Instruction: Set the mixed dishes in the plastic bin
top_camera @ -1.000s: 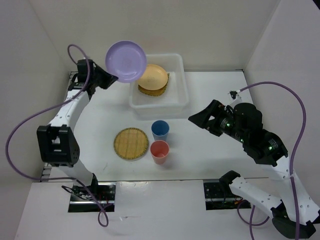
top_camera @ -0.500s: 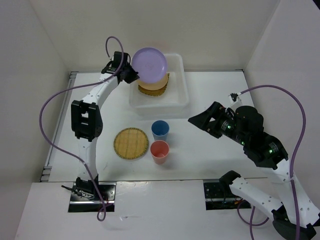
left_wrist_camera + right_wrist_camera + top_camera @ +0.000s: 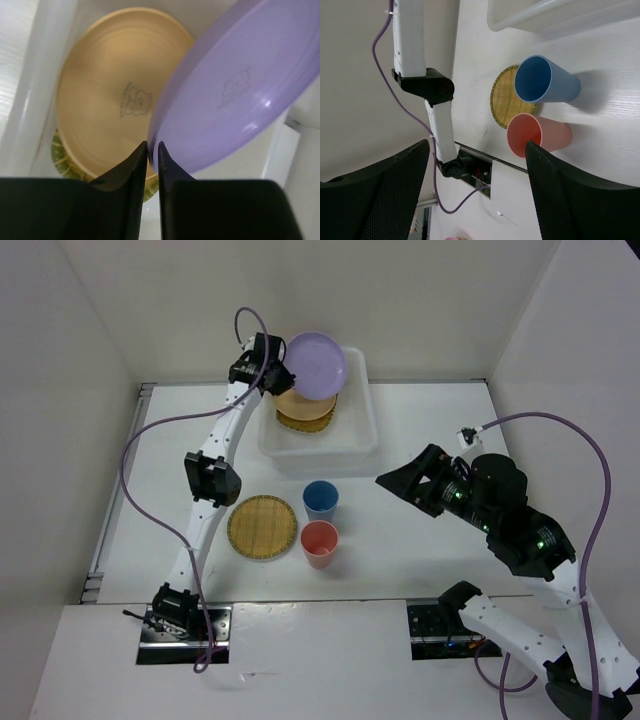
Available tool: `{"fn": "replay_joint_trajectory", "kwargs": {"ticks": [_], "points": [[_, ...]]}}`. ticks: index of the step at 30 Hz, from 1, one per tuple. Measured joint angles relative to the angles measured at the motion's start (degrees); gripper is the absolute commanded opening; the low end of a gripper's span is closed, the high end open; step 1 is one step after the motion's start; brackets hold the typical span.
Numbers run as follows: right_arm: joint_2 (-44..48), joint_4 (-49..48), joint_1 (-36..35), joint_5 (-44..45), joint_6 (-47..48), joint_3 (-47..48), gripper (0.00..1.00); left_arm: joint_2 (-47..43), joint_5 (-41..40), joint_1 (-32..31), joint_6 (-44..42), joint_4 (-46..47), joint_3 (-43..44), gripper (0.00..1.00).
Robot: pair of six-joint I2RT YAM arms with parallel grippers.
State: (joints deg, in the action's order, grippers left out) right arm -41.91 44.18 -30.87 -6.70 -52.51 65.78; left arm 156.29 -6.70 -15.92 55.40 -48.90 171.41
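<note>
Right jaws hung spread and empty. Red cup (image 3: 319, 542), blue cup (image 3: 320, 499) and one woven plate (image 3: 262, 527) sat on the counter (image 3: 430, 415), awaiting transfer. Beyond, left jaws pinched the lavender plate (image 3: 316, 364) by its rim, tilted over the pale orange plate (image 3: 300, 405) inside the plastic bin (image 3: 368, 430), presumably for stacking.

The lavender plate (image 3: 240, 90) is smooth, glossy plastic. The pale orange plate (image 3: 100, 110) looks smooth and duller; the straw plate (image 3: 263, 527) is rough, woven, the bin (image 3: 320, 447) translucent plastic.
</note>
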Motion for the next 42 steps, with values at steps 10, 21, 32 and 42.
{"fn": "replay_joint_trajectory", "kwargs": {"ticks": [10, 21, 32, 42], "points": [[0.4, 0.0, 0.0, 0.0, -0.4, -0.7, 0.82, 1.4, 0.2, 0.9, 0.2, -7.1, 5.2, 0.55], [0.2, -1.3, 0.1, 0.7, 0.4, -5.5, 0.82, -17.4, 1.0, 1.8, -4.9, -15.6, 5.5, 0.63], [-6.0, -6.2, 0.5, 1.9, 4.0, -7.8, 0.82, -60.4, 2.4, -0.2, -15.4, -19.5, -10.5, 0.68], [-6.7, -8.2, 1.7, 1.8, 6.4, -8.2, 0.82, -100.9, 5.8, -0.4, -16.2, -3.0, -90.1, 0.65]]}}
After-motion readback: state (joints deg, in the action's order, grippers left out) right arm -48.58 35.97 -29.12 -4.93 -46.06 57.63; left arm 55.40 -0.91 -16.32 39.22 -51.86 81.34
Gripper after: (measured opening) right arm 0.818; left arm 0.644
